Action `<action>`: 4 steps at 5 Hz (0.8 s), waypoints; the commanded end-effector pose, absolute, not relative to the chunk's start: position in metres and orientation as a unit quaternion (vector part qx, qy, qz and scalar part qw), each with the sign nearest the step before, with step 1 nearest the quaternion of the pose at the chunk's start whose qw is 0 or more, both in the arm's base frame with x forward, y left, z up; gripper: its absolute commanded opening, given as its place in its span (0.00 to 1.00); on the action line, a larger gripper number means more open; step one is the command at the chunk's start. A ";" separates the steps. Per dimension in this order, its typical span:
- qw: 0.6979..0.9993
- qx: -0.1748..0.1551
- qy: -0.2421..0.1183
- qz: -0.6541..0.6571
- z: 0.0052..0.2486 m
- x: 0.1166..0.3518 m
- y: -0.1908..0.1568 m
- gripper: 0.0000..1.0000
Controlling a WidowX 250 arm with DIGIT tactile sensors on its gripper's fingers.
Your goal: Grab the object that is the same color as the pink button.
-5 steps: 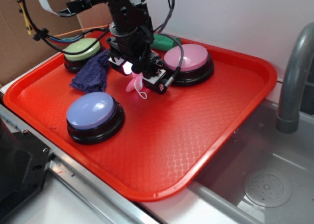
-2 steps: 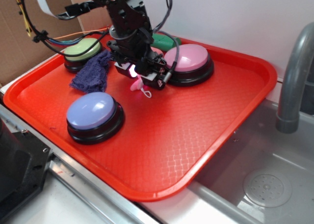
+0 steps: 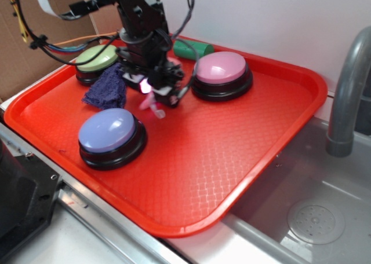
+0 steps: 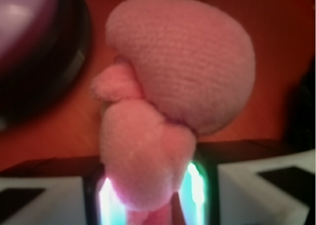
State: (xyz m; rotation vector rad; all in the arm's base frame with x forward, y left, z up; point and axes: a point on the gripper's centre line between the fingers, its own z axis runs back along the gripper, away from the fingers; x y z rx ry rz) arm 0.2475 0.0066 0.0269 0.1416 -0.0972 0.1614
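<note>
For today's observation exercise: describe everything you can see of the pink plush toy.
The pink plush toy is soft and fuzzy, with a big rounded head, a lumpy body and a small stubby limb. Its lower end is pinched in the gripper, and it is still down on the red tray, between the purple button and the pink button.

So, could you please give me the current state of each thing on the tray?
Gripper: shut on the pink plush toy.
Pink plush toy: gripped, still on the red tray.
Pink button: untouched.
Purple cloth: crumpled.
Green cylinder: lying on its side.
</note>
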 end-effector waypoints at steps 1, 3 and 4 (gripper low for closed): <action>0.997 0.053 -0.025 0.056 0.106 0.251 -0.016 0.00; 0.999 0.037 -0.017 0.032 0.145 0.235 -0.055 0.00; 0.998 0.015 -0.034 0.050 0.157 0.227 -0.048 0.00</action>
